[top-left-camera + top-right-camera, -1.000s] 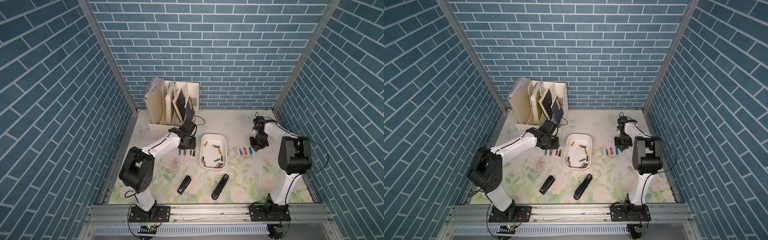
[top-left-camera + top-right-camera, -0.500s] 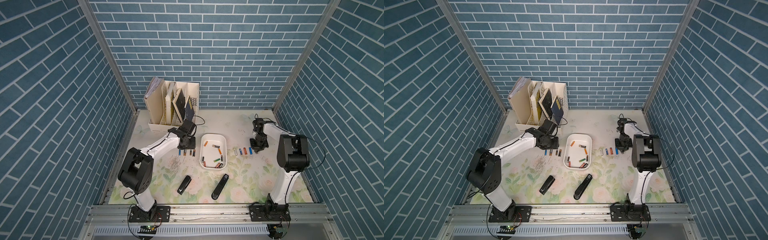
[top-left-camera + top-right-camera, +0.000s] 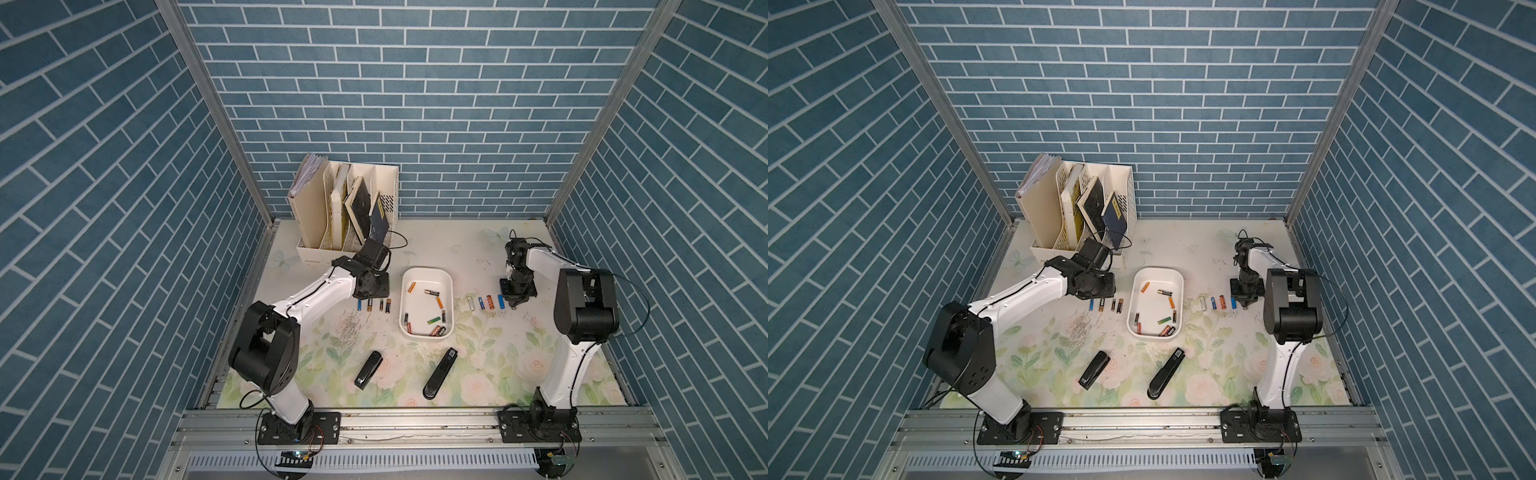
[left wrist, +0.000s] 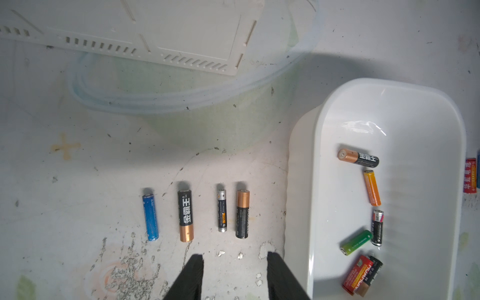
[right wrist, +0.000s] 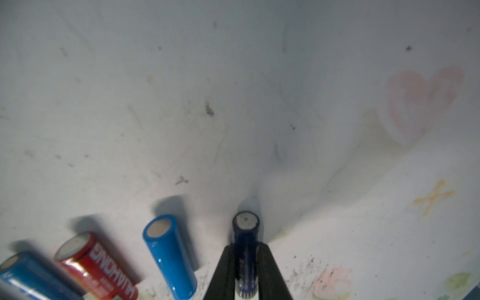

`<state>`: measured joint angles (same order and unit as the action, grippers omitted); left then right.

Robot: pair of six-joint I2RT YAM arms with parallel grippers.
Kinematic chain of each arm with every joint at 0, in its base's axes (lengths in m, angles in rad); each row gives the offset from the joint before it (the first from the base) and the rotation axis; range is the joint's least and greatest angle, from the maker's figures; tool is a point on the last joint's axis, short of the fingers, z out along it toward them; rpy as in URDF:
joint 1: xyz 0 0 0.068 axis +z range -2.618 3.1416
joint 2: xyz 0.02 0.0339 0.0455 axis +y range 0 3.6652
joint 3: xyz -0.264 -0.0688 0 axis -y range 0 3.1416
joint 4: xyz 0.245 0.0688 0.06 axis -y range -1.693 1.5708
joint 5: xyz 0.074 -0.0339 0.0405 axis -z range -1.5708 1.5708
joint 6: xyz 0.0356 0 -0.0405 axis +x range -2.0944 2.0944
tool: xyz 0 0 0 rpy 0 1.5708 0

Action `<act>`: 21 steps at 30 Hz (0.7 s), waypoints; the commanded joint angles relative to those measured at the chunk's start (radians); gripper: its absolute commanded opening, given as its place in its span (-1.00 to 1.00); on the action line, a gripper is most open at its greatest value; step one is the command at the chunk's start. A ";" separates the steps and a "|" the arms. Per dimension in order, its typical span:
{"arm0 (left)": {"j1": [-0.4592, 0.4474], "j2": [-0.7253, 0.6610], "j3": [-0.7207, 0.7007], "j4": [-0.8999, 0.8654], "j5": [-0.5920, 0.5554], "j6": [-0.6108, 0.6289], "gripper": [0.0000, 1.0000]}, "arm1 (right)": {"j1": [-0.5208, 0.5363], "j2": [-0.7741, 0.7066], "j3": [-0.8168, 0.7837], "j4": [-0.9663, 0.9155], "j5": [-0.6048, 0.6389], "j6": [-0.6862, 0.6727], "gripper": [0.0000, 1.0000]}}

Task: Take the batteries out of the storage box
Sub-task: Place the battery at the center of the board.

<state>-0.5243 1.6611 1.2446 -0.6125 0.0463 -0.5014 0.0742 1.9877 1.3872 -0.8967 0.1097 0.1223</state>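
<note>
Right wrist view: right pincer [image 5: 245,246] pinches a dark-blue battery [image 5: 245,232] lying on the desk [image 5: 233,104]. Left pincer [image 4: 235,255] hangs spread, empty, near four batteries [image 4: 242,213] beside the box [image 4: 428,109], which holds more cells [image 4: 372,191].

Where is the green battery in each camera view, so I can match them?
In a top view: the green battery lies in the white box, toward the end nearest the robot bases.
In a top view: green battery in the box, same spot.
Left wrist: green battery in the box, between a black battery and a red one.
Right wrist: not in it.
Shared landmark: the white box, absent only from the right wrist.
</note>
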 commanded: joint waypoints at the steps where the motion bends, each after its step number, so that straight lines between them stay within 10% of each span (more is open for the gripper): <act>1: -0.002 -0.018 -0.011 -0.015 -0.008 -0.003 -0.08 | -0.005 0.015 -0.022 -0.010 0.004 -0.016 -0.60; 21: -0.002 -0.034 0.047 -0.075 -0.023 0.008 -0.08 | -0.007 -0.030 -0.024 -0.008 -0.021 -0.016 -0.40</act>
<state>-0.5243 1.6505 1.2675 -0.6559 0.0418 -0.5007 0.0708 1.9850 1.3750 -0.8967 0.1032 0.1219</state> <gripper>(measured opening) 0.462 0.297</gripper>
